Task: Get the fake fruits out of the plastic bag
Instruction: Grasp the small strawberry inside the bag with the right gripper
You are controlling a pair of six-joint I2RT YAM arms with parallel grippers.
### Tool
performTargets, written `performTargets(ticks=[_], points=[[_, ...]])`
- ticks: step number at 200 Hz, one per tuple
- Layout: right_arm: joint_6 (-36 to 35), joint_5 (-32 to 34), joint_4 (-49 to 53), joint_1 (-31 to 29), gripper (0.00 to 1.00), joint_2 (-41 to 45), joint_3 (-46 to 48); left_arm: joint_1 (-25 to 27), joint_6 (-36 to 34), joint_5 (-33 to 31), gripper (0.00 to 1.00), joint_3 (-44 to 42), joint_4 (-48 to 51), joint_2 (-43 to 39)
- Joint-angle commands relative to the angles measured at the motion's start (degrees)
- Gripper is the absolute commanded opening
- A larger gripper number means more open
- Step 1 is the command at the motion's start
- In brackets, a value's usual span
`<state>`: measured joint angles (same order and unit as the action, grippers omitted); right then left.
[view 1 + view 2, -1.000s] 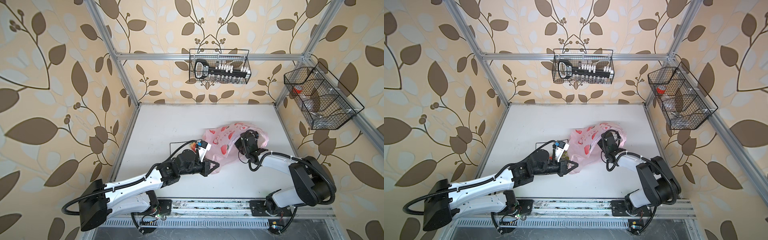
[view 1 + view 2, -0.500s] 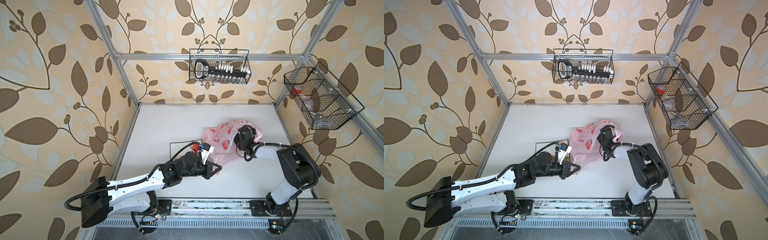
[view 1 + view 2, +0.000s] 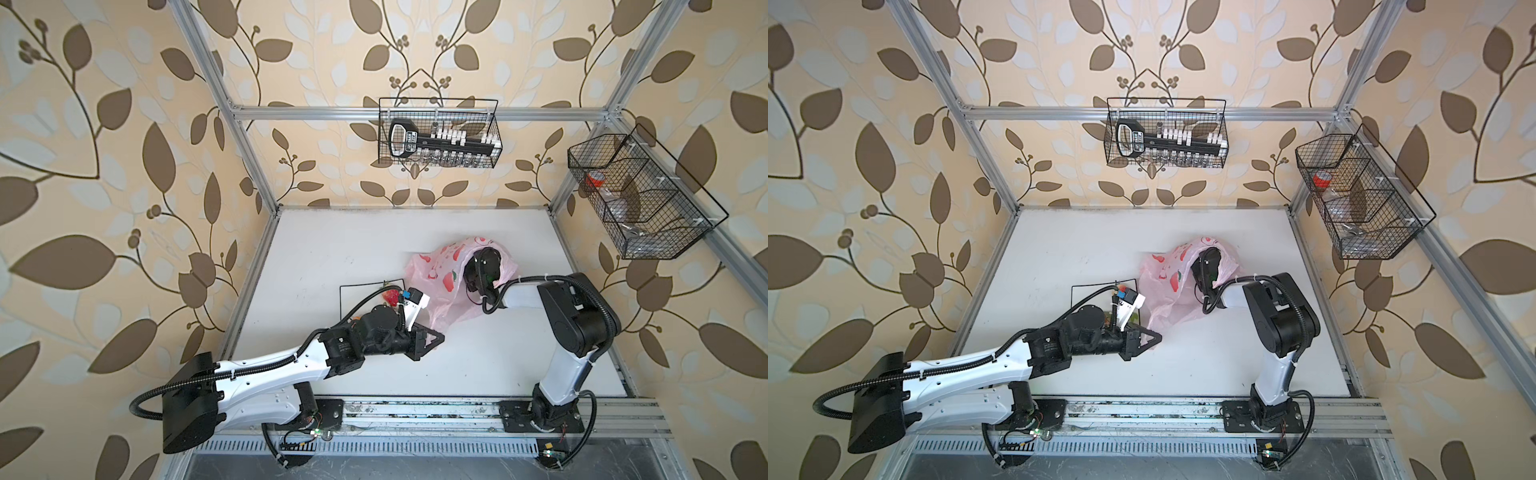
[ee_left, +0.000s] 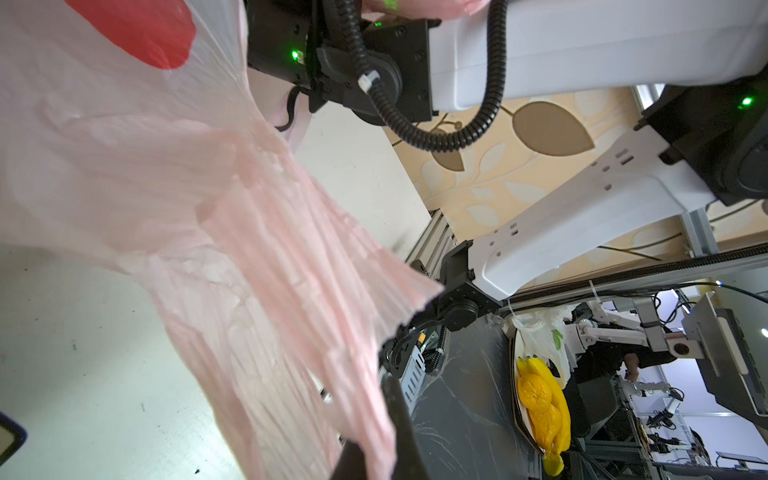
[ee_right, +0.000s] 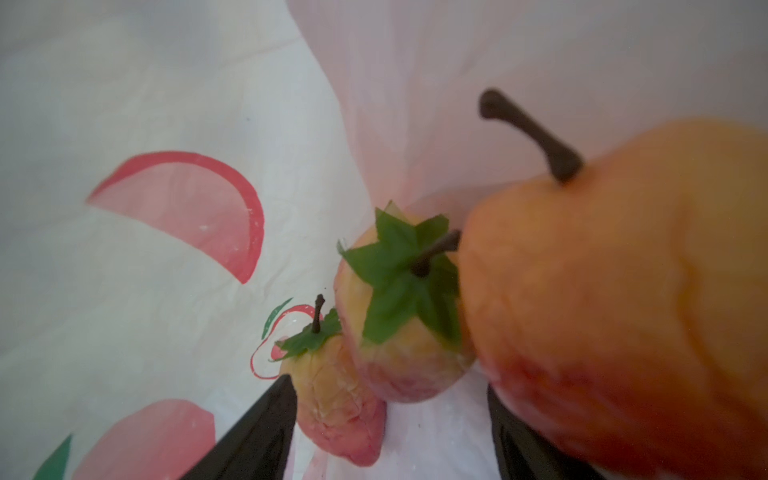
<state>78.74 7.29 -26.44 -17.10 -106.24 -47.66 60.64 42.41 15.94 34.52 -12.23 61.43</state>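
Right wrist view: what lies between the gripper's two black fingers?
Two small strawberry-like fruits with green leafy caps, both inside the pink bag, shown in the right wrist view.

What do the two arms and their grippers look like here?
The left arm and right arm have white shells, black joints and black ribbed cable conduit fastened with white ties. The left gripper is black and wedge-shaped, with a white camera bracket behind it. The right gripper has black tapered fingers. Green lights glow on the right arm.

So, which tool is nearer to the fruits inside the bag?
Right. The right tool is inside the plastic bag, open beside the fake fruits. The left tool pinches the bag's edge from outside.
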Motion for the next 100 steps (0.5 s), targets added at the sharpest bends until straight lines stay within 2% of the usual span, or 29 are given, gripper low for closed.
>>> performTargets(ticks=[1,52,100], points=[[6.6,2.5,-0.3,0.5,0.74,-2.5,-2.4,0.8,0.4,0.0,0.00,2.2,-1.6,-0.6],[8.8,5.7,4.4,1.7,0.71,-6.4,-5.8,1.4,-0.1,-0.9,0.00,2.3,0.7,-2.3],[6.8,4.5,4.7,2.6,0.50,-8.3,-7.2,1.4,-0.2,-3.1,0.00,0.9,3.0,-5.1]])
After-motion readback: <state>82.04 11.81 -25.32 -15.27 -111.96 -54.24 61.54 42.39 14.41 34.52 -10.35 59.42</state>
